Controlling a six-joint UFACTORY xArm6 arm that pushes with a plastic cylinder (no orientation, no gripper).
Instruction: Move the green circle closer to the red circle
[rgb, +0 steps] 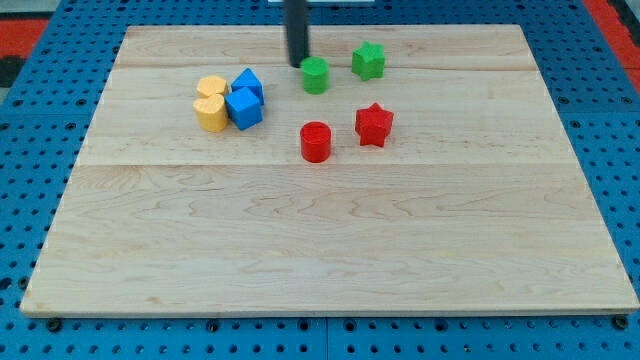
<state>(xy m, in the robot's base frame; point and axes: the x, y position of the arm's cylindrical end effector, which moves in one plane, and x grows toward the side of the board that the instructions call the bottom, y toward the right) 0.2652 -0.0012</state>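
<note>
The arm carries no gripper, only a dark rod, so there is nothing to open or close and nothing held. Its tip (298, 65) sits near the board's far edge, just beside the green circle (316, 75), at about the circle's ten o'clock and seemingly touching it or nearly so.

The green circle lies toward the view's top, a little right of centre. The red circle (315, 141) stands near it at six o'clock, with bare wood between them.

To do the push well, the tip would probably do best to shift round to the green circle's twelve o'clock before driving toward the view's bottom. A shove from ten o'clock would likely send the block toward four o'clock, at the red star (373, 124), and not the red circle. A slow, centred push should keep the round block from slipping off the rod (cylinders tend to roll aside).

The green star (368, 61) at the green circle's two o'clock, and the blue blocks (245, 98) and yellow blocks (211, 103) at eight o'clock, lie off that line.

The rod's upper part is cut off by the view's top edge, and the arm itself does not show. Whether the tip truly touches the green circle cannot be settled. The blue and yellow blocks crowd together, so their exact shapes are hard to tell.
</note>
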